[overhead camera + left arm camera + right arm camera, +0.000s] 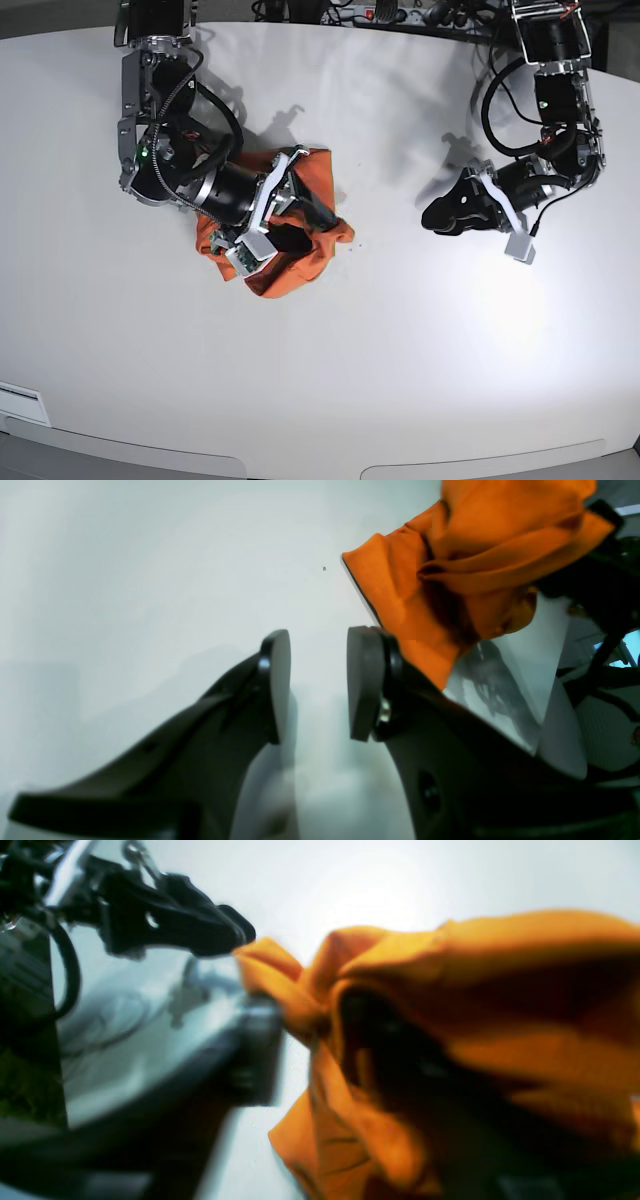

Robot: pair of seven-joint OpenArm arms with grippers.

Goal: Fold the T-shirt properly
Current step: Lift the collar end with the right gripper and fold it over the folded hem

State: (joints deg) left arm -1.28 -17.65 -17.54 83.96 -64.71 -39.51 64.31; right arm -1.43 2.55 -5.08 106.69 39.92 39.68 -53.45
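Your T-shirt [305, 262] lies bunched in a crumpled orange heap on the white table [420, 350], left of centre in the base view, with folds and dark hollows across it and one flap reaching out toward the middle of the table. In the left wrist view the T-shirt [450, 580] shows as a gathered lump at the upper right.

Your right gripper [290, 205] sits right on top of that heap, the arm angling down from the upper left. In the base view its fingers look spread apart over the cloth, with orange fabric around and under them. The right wrist view is blurred and the cloth [450, 1040] fills most of it, so you cannot tell from there whether any fabric is pinched.

Your left gripper [318, 685] hangs well apart from the shirt, over bare table on the base view's right side [445, 213]. Its two fingers stand partly apart with a clear gap, and nothing sits between the pads [365, 680].
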